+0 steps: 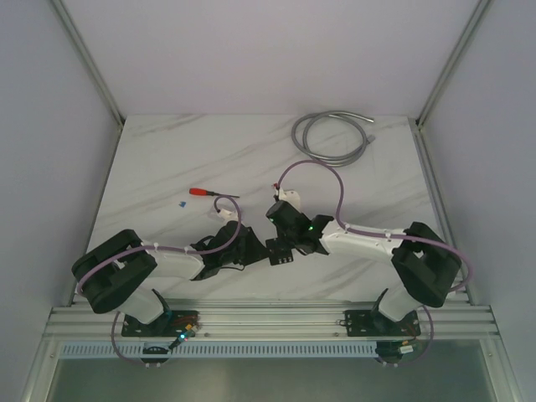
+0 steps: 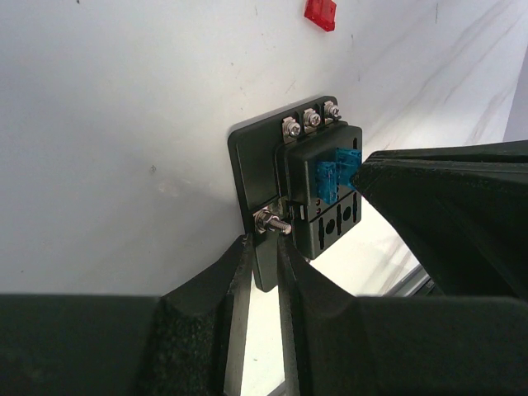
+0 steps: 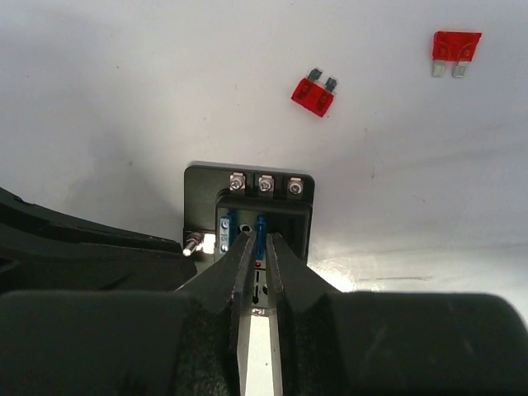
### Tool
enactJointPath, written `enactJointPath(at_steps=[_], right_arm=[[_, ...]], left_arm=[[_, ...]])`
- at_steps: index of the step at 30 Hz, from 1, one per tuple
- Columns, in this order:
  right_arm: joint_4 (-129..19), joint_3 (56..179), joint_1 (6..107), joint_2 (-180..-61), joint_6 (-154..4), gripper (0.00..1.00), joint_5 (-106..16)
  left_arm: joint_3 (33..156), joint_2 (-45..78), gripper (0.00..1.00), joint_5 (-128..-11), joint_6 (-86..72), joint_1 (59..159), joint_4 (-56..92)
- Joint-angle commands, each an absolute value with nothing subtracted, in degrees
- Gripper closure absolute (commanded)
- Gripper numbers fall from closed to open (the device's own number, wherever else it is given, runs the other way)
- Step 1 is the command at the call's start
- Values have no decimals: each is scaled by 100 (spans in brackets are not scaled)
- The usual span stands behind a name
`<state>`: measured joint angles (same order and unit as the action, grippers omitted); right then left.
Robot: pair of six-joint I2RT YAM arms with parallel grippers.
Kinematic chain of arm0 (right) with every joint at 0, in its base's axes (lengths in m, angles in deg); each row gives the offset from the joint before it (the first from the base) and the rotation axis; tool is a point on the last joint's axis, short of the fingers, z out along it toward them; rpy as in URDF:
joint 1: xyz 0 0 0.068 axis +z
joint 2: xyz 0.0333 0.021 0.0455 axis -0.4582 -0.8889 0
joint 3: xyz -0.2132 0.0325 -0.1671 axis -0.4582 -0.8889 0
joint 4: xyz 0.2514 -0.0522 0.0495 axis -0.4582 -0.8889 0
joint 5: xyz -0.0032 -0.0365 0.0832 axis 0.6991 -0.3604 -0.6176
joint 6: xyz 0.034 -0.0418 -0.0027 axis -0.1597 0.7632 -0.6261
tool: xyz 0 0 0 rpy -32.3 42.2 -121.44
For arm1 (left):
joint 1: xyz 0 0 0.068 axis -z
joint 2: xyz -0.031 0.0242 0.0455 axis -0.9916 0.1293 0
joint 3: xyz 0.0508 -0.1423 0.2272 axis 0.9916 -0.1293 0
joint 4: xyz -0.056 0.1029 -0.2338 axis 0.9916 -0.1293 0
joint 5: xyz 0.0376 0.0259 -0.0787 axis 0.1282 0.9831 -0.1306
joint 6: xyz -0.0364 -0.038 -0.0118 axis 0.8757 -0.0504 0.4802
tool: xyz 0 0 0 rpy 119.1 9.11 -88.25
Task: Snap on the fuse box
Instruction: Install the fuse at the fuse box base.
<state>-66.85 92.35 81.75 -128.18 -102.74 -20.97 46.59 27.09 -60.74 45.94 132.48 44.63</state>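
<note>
**A:** Two grippers, one fuse box [image 2: 307, 165]. How do the jaws stand?

**B:** The left gripper [image 2: 264, 247] has its jaws pinched on the edge of the box's flat base plate, one finger on each face. The right gripper [image 3: 258, 241] has its jaws drawn nearly together over the box's face, with the tips either side of one of the blue fuses [image 2: 328, 177]. Whether they squeeze it, I cannot tell.

**A:** So the box is where?

**B:** At both sets of tips, gripped by the left jaws and under the right ones.

**A:** Any writing?

**B:** Any print on the box or fuses is too small to read.

**A:** Counts?

**B:** Two blue fuses are seated in the box. Three screws [image 3: 265, 183] stand in a row just beyond the right tips. One bright stud [image 2: 272, 221] sits just above the left tips.

**A:** Farther out?

**B:** Two red fuses [image 3: 313, 92] lie loose on the white table [image 1: 167, 159] ahead of the right jaws. One is near the box, the other well off to the right. Beyond the left jaws lie one small blue piece [image 1: 181, 203] and one red-handled screwdriver [image 1: 209, 193]. One coiled grey cable [image 1: 331, 138] lies farthest out.
</note>
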Motion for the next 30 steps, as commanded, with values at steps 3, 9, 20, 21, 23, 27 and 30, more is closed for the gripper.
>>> enactJointPath(at_steps=[3,9,20,21,23,27,30], right_arm=[[-6857,9498,8179,-13104,-10113,85,-2168],[-7113,9713,8175,-13378,-10066,96,-2253],[-7767,9964,8176,-14062,-9660,100,-2534],[-7799,9952,8176,-14134,-9654,100,-2542],[-7854,9926,8170,-14266,-9626,100,-2555],[-7901,9714,8176,-14396,-9587,100,-2627],[-7913,9450,8176,-14420,-9628,100,-2686]], left_arm=[[4729,2690,72,-5977,4621,13280,4315],[4757,2694,72,-5971,4607,13292,4292],[4790,2769,72,-5962,4590,13294,4257],[4791,2773,72,-5960,4590,13286,4260],[4789,2766,73,-5941,4598,13290,4237],[4739,2715,73,-5859,4615,13293,4215],[4716,2694,73,-5840,4624,13288,4218]])
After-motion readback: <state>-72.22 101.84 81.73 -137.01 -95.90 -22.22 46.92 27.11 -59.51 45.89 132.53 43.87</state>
